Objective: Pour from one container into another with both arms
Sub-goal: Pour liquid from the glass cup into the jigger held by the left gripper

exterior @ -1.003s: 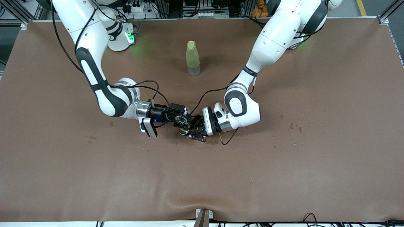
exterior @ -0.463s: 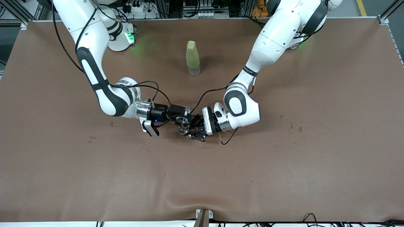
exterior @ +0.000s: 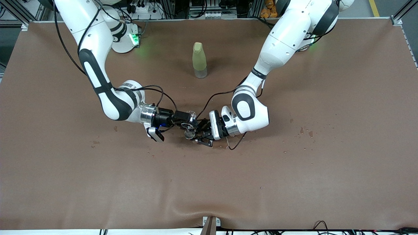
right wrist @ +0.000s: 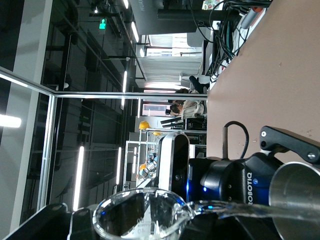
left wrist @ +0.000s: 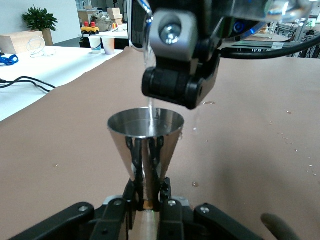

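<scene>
I am mid-pour near the tabletop's middle: right gripper (exterior: 186, 121) clamped on the tilted glass beaker (right wrist: 142, 218), left gripper (exterior: 200, 134) clamped on the steel cup (left wrist: 146, 136) beneath; next, I keep pouring.

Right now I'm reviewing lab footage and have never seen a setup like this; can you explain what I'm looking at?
Two white robot arms work at a brown table. The wide picture looks down from across the table; the other two come from cameras on each arm's wrist. The left hand is closed around a steel cone-shaped cup, held upright. The right hand is closed on a clear glass beaker, tipped so a thin stream runs into the cup. A pale green bottle stands closer to the robots' bases. Small droplets dot the table.
</scene>
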Robot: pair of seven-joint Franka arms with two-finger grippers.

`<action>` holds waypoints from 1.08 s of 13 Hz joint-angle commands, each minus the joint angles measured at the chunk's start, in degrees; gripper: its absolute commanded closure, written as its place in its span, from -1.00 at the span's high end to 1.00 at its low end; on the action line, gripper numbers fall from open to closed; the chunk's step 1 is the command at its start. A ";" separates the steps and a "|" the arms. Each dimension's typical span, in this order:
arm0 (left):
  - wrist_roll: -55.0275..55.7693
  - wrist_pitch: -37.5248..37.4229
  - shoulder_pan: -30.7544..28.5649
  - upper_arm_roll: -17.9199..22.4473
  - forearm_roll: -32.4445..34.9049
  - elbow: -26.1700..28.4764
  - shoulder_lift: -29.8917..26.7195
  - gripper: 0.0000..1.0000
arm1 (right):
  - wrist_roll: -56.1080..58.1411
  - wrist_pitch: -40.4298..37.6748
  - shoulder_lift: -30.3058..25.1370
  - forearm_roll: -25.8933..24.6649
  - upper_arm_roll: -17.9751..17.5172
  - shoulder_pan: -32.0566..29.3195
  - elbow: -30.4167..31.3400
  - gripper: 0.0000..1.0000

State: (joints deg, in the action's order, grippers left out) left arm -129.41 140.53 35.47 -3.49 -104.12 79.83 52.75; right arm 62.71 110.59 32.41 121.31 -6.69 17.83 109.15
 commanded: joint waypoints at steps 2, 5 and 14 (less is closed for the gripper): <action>0.21 0.97 0.56 0.15 -2.05 -1.26 0.42 -1.00 | -4.09 2.42 -1.03 1.47 0.36 0.54 0.01 -1.00; 0.21 0.97 0.56 0.15 -3.01 -1.26 0.42 -1.00 | -6.81 2.87 -1.12 3.32 0.36 0.80 0.01 -1.00; 0.21 0.97 0.65 0.15 -3.10 -1.26 0.43 -1.00 | -12.17 3.31 -1.64 3.32 0.36 0.80 -0.60 -1.00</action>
State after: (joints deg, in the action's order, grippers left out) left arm -129.41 140.53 35.50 -3.51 -105.37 79.83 52.75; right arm 52.44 112.77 32.01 123.28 -6.63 17.84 108.41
